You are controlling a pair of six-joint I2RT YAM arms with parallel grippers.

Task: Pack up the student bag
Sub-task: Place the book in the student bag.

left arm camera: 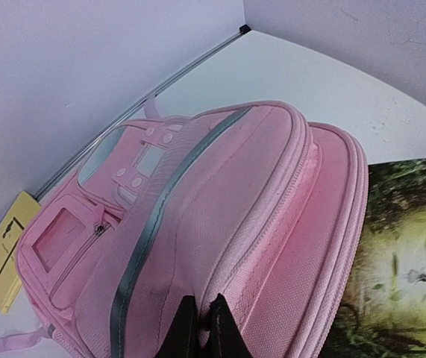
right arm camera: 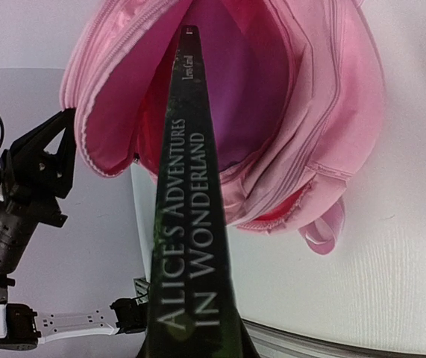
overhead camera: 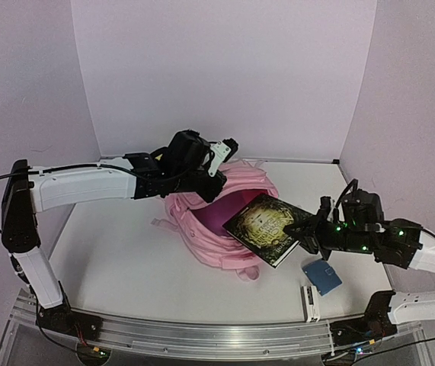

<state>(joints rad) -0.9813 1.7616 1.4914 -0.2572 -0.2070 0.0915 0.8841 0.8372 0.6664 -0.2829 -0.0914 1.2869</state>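
Now left jaws pinch the student bag [overhead camera: 202, 229], right jaws clamp the book [overhead camera: 267, 227] at its opening

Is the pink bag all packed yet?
Not yet. Done: the left gripper holds the student bag open. In hand: the right gripper has the book at the mouth, not fully inside. Left: slide it in; a small blue item waits on the table.

place: lab test cell | evidence: plain walls [overhead camera: 225, 76], white table [overhead camera: 118, 259], aluminium rail [overhead camera: 202, 335]
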